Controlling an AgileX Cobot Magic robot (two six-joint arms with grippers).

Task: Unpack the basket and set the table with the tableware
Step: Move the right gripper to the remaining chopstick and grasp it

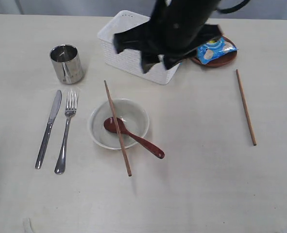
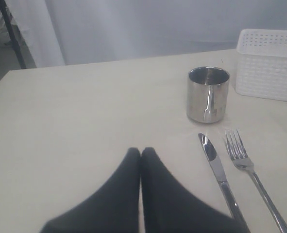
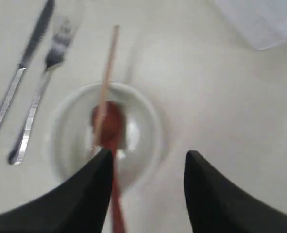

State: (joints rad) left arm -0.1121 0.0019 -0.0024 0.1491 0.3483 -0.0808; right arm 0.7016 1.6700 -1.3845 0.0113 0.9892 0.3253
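Observation:
The white basket (image 1: 126,46) stands at the back of the table (image 1: 206,184), partly hidden by my black right arm (image 1: 177,24). In front of it sits the pale bowl (image 1: 133,114), holding the dark red spoon (image 1: 133,137), with one chopstick (image 1: 117,127) lying across it. The other chopstick (image 1: 245,107) lies far to the right. Steel cup (image 1: 65,63), knife (image 1: 48,128) and fork (image 1: 67,131) rest at the left. My right gripper (image 3: 148,154) hangs open and empty above the bowl (image 3: 148,111). Over bare table near the knife (image 2: 218,170), my left gripper (image 2: 141,151) is shut and empty.
Beside the basket on the right, a brown plate (image 1: 221,60) carries a blue chip bag (image 1: 215,48). In the left wrist view the cup (image 2: 208,94) and basket (image 2: 269,63) stand beyond the fork (image 2: 250,167). The table's far edge meets a pale curtain.

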